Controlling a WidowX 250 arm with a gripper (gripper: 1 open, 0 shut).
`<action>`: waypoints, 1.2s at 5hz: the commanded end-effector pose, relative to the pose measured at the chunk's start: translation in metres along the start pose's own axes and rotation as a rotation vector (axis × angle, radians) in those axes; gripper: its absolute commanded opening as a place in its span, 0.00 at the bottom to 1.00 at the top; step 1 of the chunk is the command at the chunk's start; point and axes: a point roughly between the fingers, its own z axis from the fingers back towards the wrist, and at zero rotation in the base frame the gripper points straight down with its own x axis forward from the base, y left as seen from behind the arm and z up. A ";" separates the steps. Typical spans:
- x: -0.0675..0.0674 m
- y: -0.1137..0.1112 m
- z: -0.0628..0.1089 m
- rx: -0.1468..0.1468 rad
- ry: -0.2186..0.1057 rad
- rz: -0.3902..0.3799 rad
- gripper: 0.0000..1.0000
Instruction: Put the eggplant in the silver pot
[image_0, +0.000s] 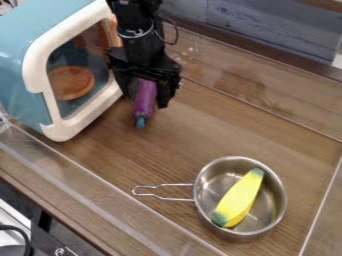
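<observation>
One eggplant (144, 98) stands between the fingers of one gripper (146, 88), beside one toy microwave (74, 70).

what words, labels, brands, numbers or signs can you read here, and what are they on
None can be read: no lettering shows on the toy microwave, the silver pot, the yellow-green toy, the eggplant or the gripper.
The dark object in the lower left corner has small pale marks, too small and blurred to read.
</observation>
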 end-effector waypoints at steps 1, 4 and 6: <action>0.016 0.012 -0.001 0.014 -0.045 -0.005 1.00; 0.031 -0.009 -0.013 -0.004 -0.006 -0.028 1.00; 0.029 -0.005 -0.011 -0.031 0.025 -0.118 1.00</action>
